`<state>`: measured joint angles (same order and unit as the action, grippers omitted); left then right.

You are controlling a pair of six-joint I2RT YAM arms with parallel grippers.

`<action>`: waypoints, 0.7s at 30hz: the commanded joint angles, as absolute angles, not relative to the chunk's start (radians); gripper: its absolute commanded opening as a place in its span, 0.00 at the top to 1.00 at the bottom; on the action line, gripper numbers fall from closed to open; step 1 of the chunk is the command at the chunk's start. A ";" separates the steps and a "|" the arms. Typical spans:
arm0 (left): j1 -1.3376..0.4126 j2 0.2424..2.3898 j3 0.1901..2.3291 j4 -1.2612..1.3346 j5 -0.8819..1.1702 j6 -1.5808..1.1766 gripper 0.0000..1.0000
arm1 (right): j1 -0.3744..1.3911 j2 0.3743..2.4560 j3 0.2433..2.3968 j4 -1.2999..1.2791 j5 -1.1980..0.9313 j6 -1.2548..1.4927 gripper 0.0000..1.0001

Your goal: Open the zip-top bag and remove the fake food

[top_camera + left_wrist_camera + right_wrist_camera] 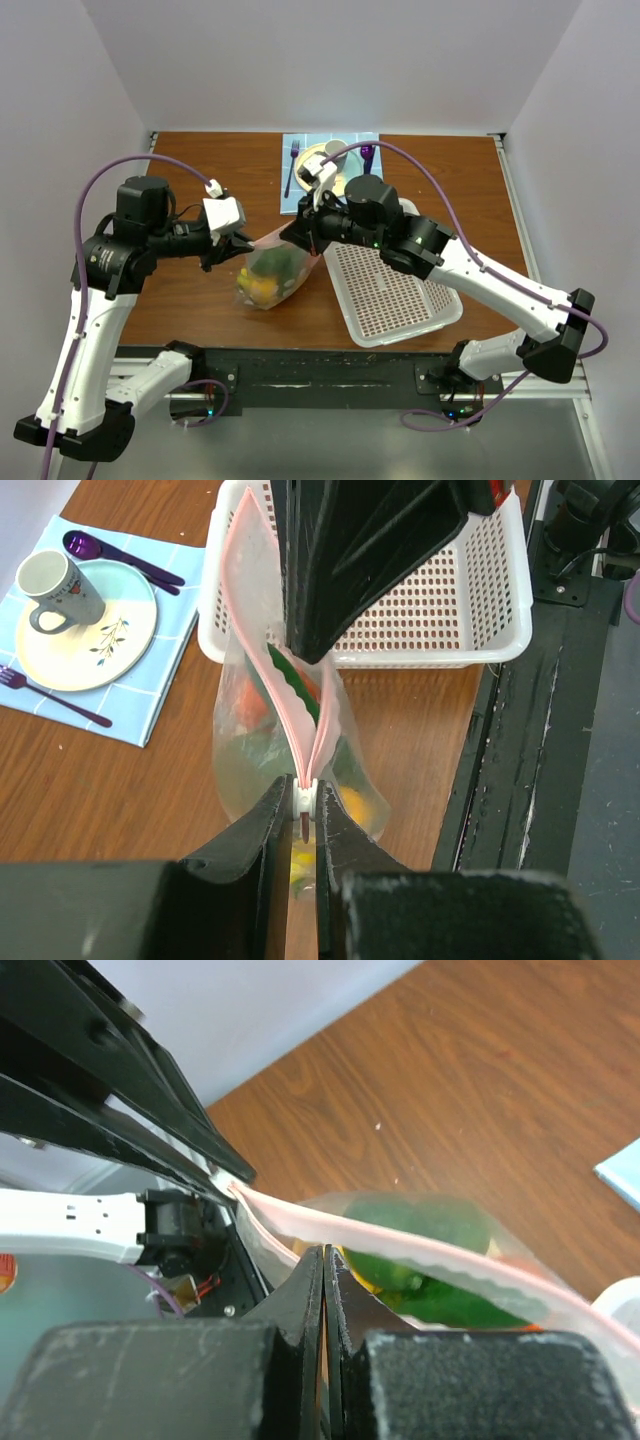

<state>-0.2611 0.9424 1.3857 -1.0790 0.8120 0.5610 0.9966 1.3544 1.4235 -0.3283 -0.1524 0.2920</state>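
Both the left pincer (303,815) and right pincer (326,1260) pinch the clear crinkly plastic zip-top bag (268,272), so tug apart gently.

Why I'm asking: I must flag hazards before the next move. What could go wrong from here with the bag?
The left end effector pinches only the very end of the zip strip; a harder pull could slip it free.
The right end effector grips a thin edge too; a slip might drop the zip-top bag and scatter the fake food.
The right end effector sits close to the white basket and might knock it.
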 commanded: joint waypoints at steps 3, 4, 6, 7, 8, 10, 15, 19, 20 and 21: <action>-0.255 0.939 1.424 -1.055 0.847 0.551 1.00 | 1.005 1.328 1.367 -0.308 -0.170 0.339 1.00; -0.255 0.937 1.424 -1.055 0.844 0.551 1.00 | 1.005 1.328 1.355 -0.305 -0.169 0.342 1.00; -0.255 0.934 1.424 -1.058 0.844 0.555 1.00 | 1.003 1.330 1.341 -0.298 -0.172 0.353 1.00; -0.255 0.931 1.422 -1.058 0.844 0.555 1.00 | 1.005 1.328 1.327 -0.298 -0.172 0.357 1.00; -0.255 0.930 1.422 -1.058 0.845 0.555 1.00 | 1.005 1.328 1.318 -0.295 -0.173 0.371 1.00; -0.255 0.930 1.420 -1.058 0.851 0.554 1.00 | 1.003 1.319 1.287 -0.287 -0.178 0.388 1.00; -0.256 0.925 1.407 -1.057 0.894 0.546 0.85 | 1.006 1.302 1.223 -0.273 -0.186 0.419 0.75; -0.255 0.916 1.388 -1.043 0.917 0.529 0.40 | 1.011 1.307 1.158 -0.269 -0.157 0.400 0.45; -0.255 0.908 1.378 -1.032 0.910 0.511 0.37 | 1.014 1.305 1.146 -0.264 -0.146 0.397 0.40; -0.255 0.904 1.368 -1.002 0.882 0.500 0.35 | 1.017 1.307 1.132 -0.255 -0.137 0.393 0.37</action>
